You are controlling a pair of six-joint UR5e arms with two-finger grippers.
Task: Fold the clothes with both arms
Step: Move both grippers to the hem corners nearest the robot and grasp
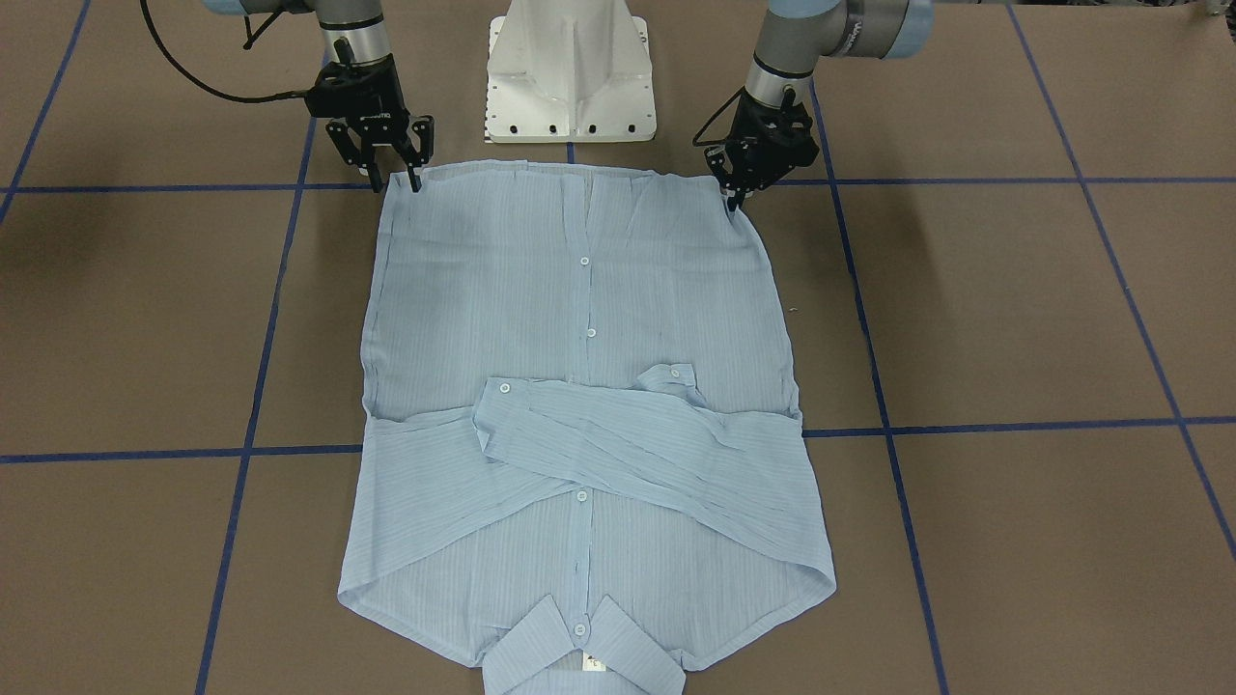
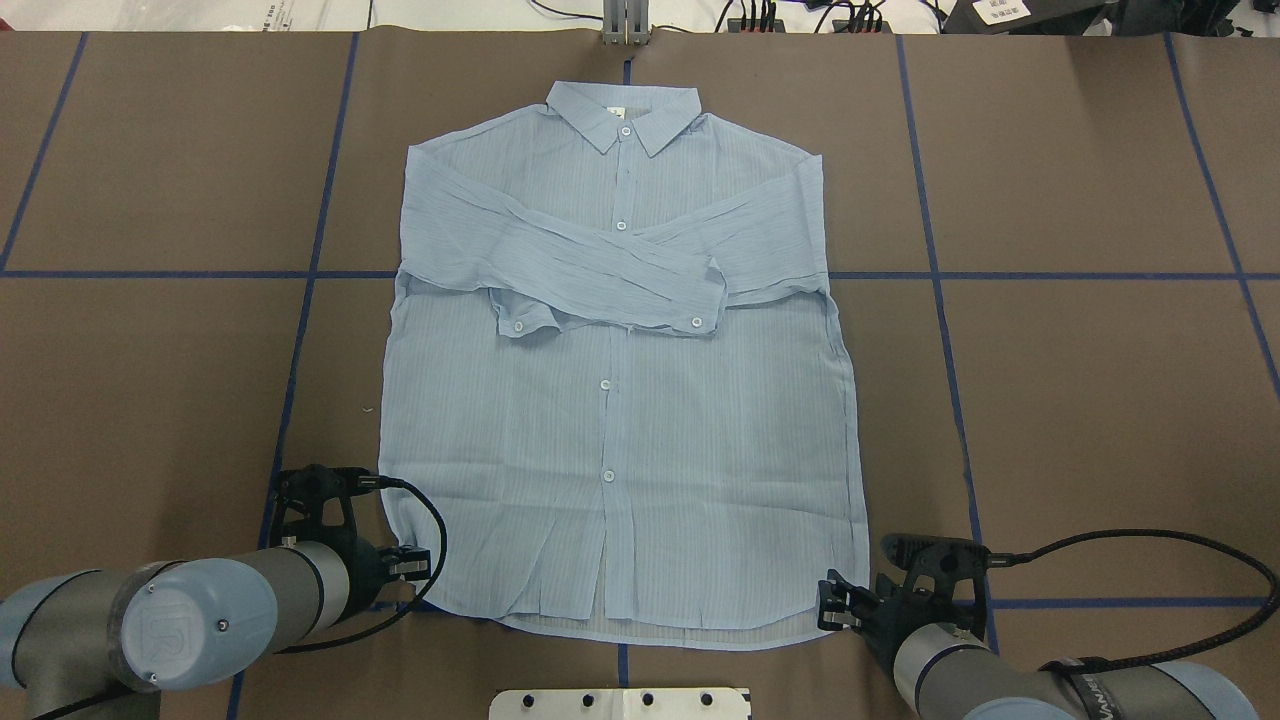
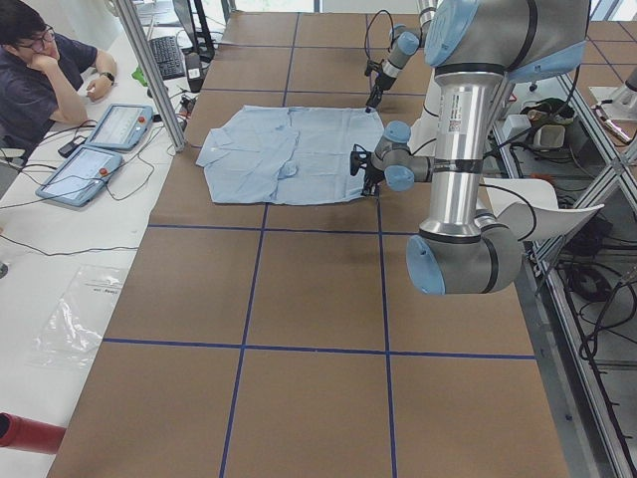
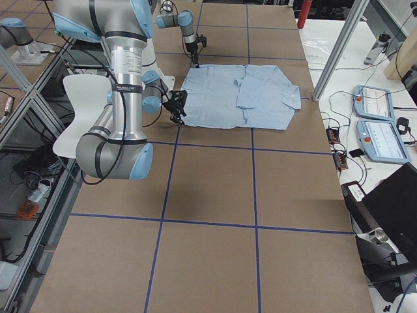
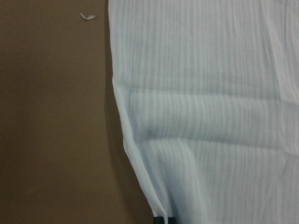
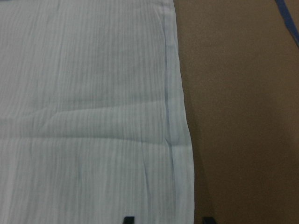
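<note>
Shirt (image 2: 620, 420) lies flat mid-frame, sleeves (image 2: 600, 265) crossed over the chest, hem (image 2: 620, 628) at the overhead view's bottom. My right gripper (image 1: 396, 179) straddles one hem corner, jaws apart. The left gripper (image 1: 739, 198) sits at the other, its jaws shut on the cloth. Both are set, I reckon, to carry hem toward collar (image 2: 622, 118).

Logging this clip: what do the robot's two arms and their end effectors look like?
The left arm and right arm are grey-and-silver tubes with rounded light-blue joint caps; the left arm's big cap bears a raised logo. The left end effector and right end effector are black and two-fingered, the right with pale lettering. A black cable loops out from each wrist.
</note>
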